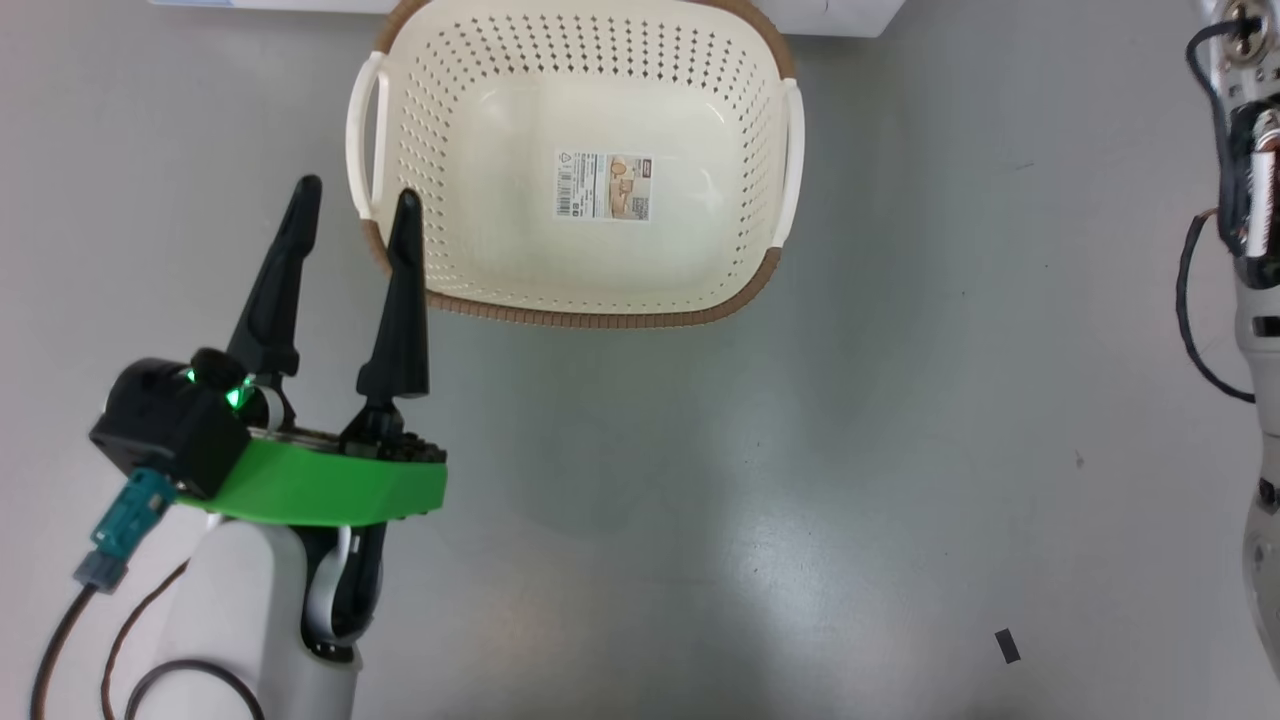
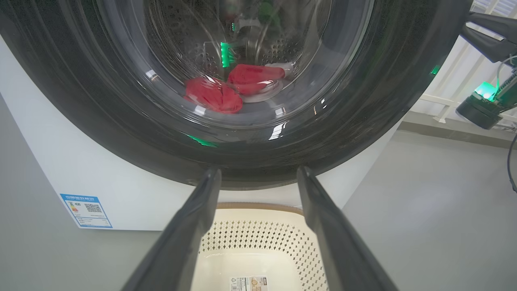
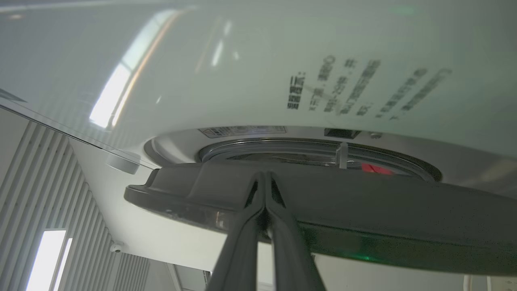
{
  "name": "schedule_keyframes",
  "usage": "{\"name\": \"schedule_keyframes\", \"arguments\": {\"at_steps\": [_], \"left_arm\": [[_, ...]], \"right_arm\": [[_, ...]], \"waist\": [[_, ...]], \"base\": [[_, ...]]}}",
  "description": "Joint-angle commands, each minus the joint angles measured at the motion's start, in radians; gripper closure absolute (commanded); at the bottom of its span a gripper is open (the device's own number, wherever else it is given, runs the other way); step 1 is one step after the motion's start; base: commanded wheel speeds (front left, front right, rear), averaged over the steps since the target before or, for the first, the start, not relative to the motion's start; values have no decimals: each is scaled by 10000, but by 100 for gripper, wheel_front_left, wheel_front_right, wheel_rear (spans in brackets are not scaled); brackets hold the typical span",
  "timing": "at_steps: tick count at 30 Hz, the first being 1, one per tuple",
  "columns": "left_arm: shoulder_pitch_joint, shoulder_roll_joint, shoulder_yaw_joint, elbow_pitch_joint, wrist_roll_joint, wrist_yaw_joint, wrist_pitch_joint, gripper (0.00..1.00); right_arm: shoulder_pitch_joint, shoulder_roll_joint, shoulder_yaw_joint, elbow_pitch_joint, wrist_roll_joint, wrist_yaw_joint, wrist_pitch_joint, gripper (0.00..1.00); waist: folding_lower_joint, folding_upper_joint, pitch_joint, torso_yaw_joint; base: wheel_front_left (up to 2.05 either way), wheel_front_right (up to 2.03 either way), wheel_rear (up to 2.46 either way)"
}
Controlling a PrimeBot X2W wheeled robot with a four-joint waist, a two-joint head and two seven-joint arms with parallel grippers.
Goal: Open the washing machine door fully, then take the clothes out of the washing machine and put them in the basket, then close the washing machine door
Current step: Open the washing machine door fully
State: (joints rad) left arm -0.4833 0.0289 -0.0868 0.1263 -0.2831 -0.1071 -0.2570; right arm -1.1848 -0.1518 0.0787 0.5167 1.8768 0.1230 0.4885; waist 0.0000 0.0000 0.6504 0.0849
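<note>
The cream basket stands on the grey floor, nothing in it but its sticker. My left gripper hangs open beside the basket's left handle, holding nothing. In the left wrist view its fingers frame the basket below the washing machine door. Through the glass, red clothes lie in the drum. My right gripper is shut, its tips against the edge of the door, which stands slightly ajar from the white washing machine. A bit of red clothes shows in the gap.
The right forearm with its black cables runs along the head view's right edge. A blue label marks the machine's lower front. A small black mark lies on the floor. Pale slatted wall panels stand beside the machine.
</note>
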Motion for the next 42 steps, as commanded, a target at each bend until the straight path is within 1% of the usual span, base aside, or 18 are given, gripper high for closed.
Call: {"name": "schedule_keyframes", "arguments": {"at_steps": [1,5,12,19,23,34,42], "left_arm": [[-46,262,324,-201,12,-56,-47,0],[-58,255,365,-193,-37,-64,-47,0],[-83,270,381,-228,0,-89,-47,0],[-126,282,386,-217,9,-105,-47,0],[-157,275,399,-185,-25,-107,-47,0],[32,258,625,-139,-84,-18,-47,0],[97,257,695,-102,-37,-11,-47,0]], "right_arm": [[-178,110,141,-264,105,77,199,100],[-486,0,268,-85,249,77,357,100],[-1098,-217,495,501,279,77,292,100],[-1547,-247,1124,1181,44,77,402,100],[-1720,-243,1420,1338,1,77,630,100],[-1425,-245,2030,1454,1,77,1152,100],[-1112,-232,2372,1463,-83,77,1312,100]], "waist": [[0,0,30,16],[0,0,121,18],[0,0,267,82],[0,0,359,130],[0,0,371,145],[0,0,28,22],[0,0,-229,-53]], "base": [[0,0,0],[0,0,0],[0,0,0],[0,0,0],[0,0,0],[0,0,0],[0,0,0]]}}
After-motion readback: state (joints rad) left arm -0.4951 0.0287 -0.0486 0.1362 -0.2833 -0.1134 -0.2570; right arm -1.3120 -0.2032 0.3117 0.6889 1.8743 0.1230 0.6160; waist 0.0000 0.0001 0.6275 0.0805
